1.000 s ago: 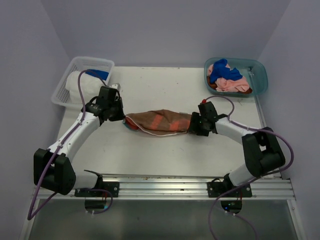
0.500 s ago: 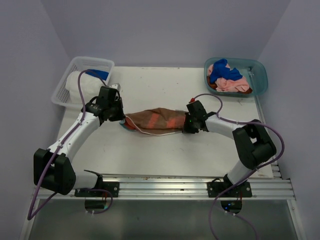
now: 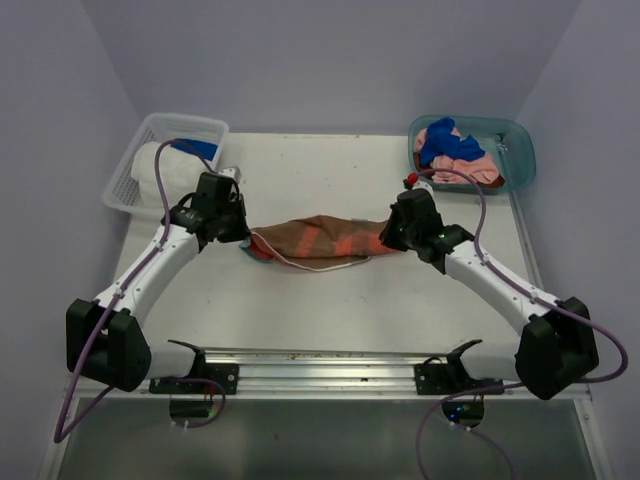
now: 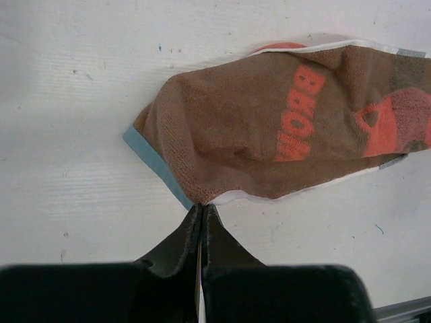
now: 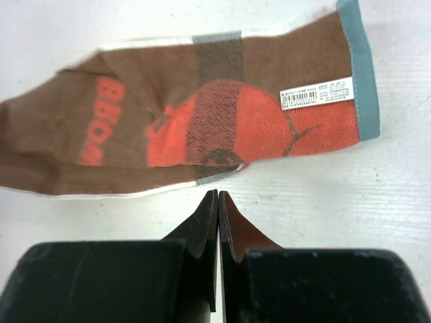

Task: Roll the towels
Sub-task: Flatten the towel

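White table (image 3: 330, 300), with a mesh basket (image 3: 122, 182) at the far left corner and a teal tub (image 3: 522, 165) at the far right holding a heap of pink and blue towels (image 3: 455, 158). The one being worked on is the brown towel (image 3: 315, 240). It's lying mid-table as a long bunched strip running left to right between the two arms.

The left claw (image 4: 202, 210) is clenched, tips right on the hem at the towel's left corner. The right claw (image 5: 217, 196) is clenched too, tips hovering above the near edge towards the right end. Honestly can't tell if the left one actually has cloth pinched.

That's my worry. If it's only nipped the hem, or nothing at all, any pull to flatten it or start the roll will just slip off. And rolling it this bunched up would probably come out lopsided.
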`<action>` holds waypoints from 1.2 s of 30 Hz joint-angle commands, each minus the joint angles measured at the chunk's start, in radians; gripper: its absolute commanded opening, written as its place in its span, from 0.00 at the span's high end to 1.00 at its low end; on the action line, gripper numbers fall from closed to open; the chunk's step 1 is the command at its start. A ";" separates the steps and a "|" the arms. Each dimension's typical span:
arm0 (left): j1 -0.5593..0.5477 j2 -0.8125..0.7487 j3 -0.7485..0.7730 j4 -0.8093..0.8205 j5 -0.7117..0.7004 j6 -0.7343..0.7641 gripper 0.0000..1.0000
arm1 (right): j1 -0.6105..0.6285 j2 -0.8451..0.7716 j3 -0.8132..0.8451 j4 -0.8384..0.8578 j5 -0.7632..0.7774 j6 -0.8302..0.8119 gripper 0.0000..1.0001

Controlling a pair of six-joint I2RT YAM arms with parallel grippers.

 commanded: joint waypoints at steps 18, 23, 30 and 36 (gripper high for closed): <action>0.008 -0.031 0.042 0.000 0.033 0.020 1.00 | -0.177 0.242 0.056 0.014 -0.026 -0.041 0.31; 0.008 -0.045 0.047 -0.011 0.032 0.020 1.00 | -0.215 0.367 0.131 0.035 -0.026 -0.030 0.30; 0.008 -0.063 0.044 -0.025 0.029 0.020 1.00 | -0.215 0.376 0.203 0.031 -0.028 -0.018 1.00; 0.017 -0.088 0.071 -0.025 0.099 0.036 1.00 | -0.214 0.157 0.203 -0.054 0.036 -0.059 1.00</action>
